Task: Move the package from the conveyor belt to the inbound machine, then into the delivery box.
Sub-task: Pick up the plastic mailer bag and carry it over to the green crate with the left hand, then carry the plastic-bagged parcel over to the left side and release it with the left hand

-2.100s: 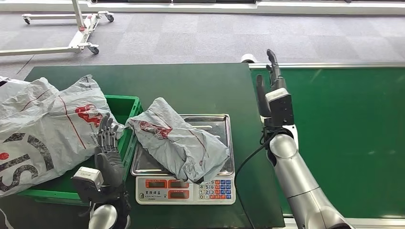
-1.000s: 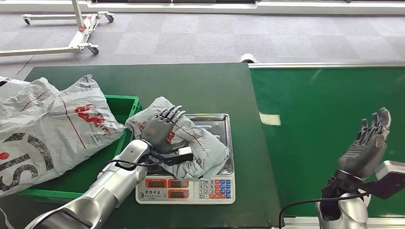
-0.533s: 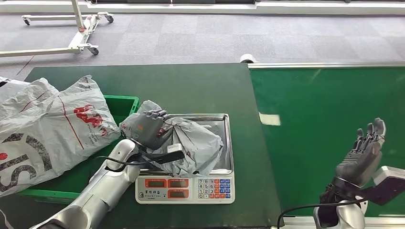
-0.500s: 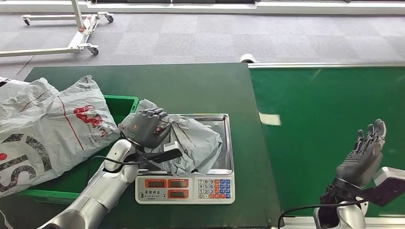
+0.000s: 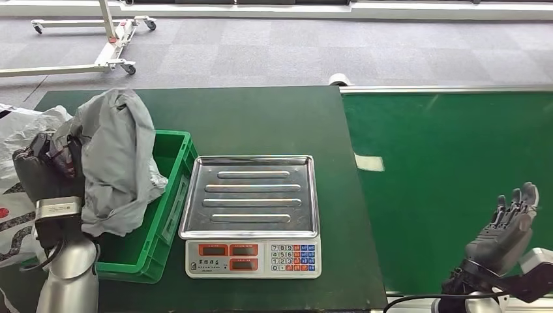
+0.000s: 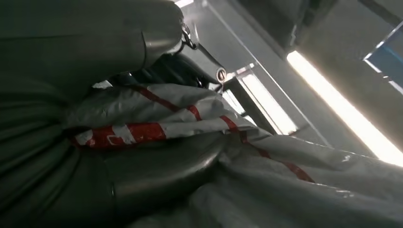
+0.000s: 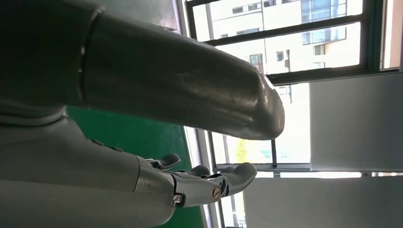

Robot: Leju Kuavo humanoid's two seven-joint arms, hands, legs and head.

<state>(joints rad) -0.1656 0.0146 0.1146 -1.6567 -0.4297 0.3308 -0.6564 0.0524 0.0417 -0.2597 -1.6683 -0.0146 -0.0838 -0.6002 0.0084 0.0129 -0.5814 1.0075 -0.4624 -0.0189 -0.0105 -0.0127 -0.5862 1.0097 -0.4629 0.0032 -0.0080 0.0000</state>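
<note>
A dark green table beside a conveyor belt (image 5: 450,182). The left hand (image 5: 42,173) grips the grey package (image 5: 117,163), dangling over the green delivery box (image 5: 171,195) — best lowered well inside before release, since other bags (image 5: 16,127) crowd its far side. The scale (image 5: 251,215) sits bare; the right hand (image 5: 508,228) is spread, holding nothing.

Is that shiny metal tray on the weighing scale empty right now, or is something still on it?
Empty. The ribbed steel tray of the scale shows bare metal; the left hand holds the grey plastic package up over the green crate.
</note>
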